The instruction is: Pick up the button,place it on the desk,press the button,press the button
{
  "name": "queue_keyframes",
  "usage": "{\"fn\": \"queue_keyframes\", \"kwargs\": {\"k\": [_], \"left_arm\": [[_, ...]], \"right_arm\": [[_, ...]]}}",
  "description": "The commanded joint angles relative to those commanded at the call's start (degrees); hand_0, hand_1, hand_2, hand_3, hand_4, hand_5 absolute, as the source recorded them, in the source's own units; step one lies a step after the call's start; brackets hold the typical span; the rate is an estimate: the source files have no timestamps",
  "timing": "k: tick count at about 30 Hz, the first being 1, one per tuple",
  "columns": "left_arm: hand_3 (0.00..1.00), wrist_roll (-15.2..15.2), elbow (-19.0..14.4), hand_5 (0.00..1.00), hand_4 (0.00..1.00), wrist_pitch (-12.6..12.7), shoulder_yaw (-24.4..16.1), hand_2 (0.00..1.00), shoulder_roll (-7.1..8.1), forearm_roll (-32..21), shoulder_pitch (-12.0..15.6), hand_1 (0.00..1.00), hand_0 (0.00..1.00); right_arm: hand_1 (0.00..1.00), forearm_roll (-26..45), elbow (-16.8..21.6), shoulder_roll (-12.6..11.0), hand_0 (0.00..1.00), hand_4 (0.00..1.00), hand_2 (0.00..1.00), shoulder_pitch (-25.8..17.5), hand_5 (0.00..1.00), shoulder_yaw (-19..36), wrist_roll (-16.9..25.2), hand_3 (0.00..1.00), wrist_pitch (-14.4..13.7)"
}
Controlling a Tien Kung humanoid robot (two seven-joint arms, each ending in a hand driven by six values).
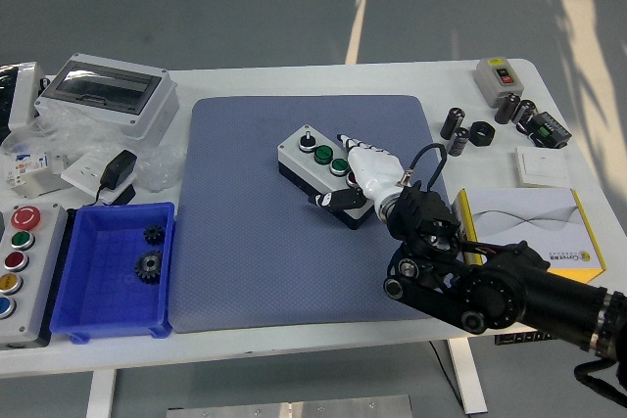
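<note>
Though the button box [321, 162] already sits on the blue mat [245, 242], pick & place aren't done yet. My right hand [367, 175] rests on its right end, fingers extended, gripping it; presses prob. still left.

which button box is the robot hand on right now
The grey box with green buttons in the middle of the blue mat; the right hand rests on its right end. The box at the far right and the panel at the left edge lie untouched.
</note>
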Motion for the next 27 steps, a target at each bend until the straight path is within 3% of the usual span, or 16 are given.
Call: {"fn": "queue_keyframes", "kwargs": {"k": [5,6,11,12,16,17,23,24,27], "left_arm": [[0.613,0.0,0.0,0.207,0.639,0.0,0.0,0.547,0.01,0.0,0.0,0.583,0.627],[0.613,0.0,0.0,0.207,0.638,0.0,0.0,0.546,0.02,0.0,0.0,0.583,0.627],[0.613,0.0,0.0,0.207,0.638,0.0,0.0,0.546,0.01,0.0,-0.1,0.583,0.627],[0.612,0.0,0.0,0.208,0.636,0.0,0.1,0.546,-0.01,0.0,-0.1,0.583,0.627],[0.612,-0.1,0.0,0.208,0.636,-0.1,0.1,0.546,-0.02,0.0,-0.1,0.583,0.627],[0.611,-0.2,0.0,0.208,0.635,-0.1,0.2,0.546,-0.02,-0.1,-0.1,0.583,0.627],[0.611,-0.3,0.0,0.208,0.635,-0.1,0.1,0.546,-0.08,0.0,-0.1,0.583,0.627],[0.61,-0.3,0.0,0.206,0.633,-0.1,0.1,0.546,-0.1,0.0,-0.1,0.583,0.627],[0.61,-0.4,0.0,0.206,0.633,-0.1,0.0,0.546,-0.17,0.0,0.0,0.583,0.627]], "right_arm": [[0.767,-0.9,-0.4,0.2,0.685,0.998,0.817,0.1,0.507,-0.3,-0.1,0.998,-0.2],[0.55,-1.1,-0.5,0.2,0.291,0.838,0.616,0.1,0.286,-0.3,-0.1,0.843,-0.1],[0.55,-1.8,-1.0,0.4,0.291,0.838,0.616,0.2,0.286,-0.9,-0.2,0.843,0.0],[0.434,-2.0,-1.0,0.5,0.204,0.582,0.51,0.2,0.168,-1.0,-0.3,0.672,0.0],[0.434,-2.5,-1.2,0.5,0.204,0.582,0.51,0.2,0.168,-1.4,-0.4,0.672,0.3],[0.345,-2.7,-1.2,0.5,0.127,0.32,0.425,0.2,0.002,-1.5,-0.4,0.508,0.4],[0.345,-3.4,0.5,-1.6,0.127,0.32,0.425,0.4,0.002,-1.3,3.7,0.508,1.1],[0.315,-2.7,1.5,-2.7,0.112,0.224,0.387,0.6,0.002,-1.3,5.3,0.442,1.8],[0.315,-0.7,5.0,-6.1,0.112,0.224,0.387,1.0,0.002,-1.1,10.5,0.442,4.4]]}}
